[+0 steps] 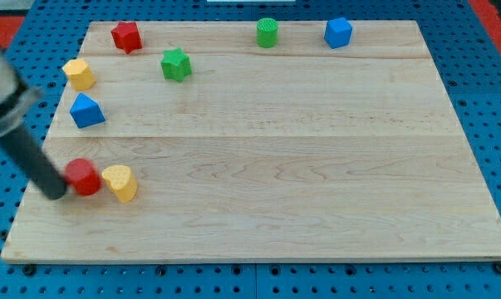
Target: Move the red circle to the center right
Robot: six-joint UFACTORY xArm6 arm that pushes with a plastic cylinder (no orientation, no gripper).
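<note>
Eight small blocks lie on the wooden board [316,166], which rests on a blue pegboard surface [483,100]; the board is the only thing that holds anything, and all eight sit on its top face.

Taking the red circle [83,176] as the landmark: it sits near the board's left edge, in the lower half, far from the centre right. My tip [57,193] is just to its left and a little toward the view's bottom, touching or nearly touching its side. The rod is blurred higher up, where it runs off toward the view's upper left. This arm carries no pincer at all, only the rod, so there is nothing to be open, closed or holding anything.

Just right of the red circle, touching or almost touching it, lies a yellow heart-like block [120,183]. Above the red circle is a blue triangular block [86,110], and farther up a yellow block [79,74]. Up and to the right are a red star [126,36] and a green star [175,64]. Far to the upper right stand a green cylinder [267,32] and a blue cube [338,32], both near the board's top edge.
</note>
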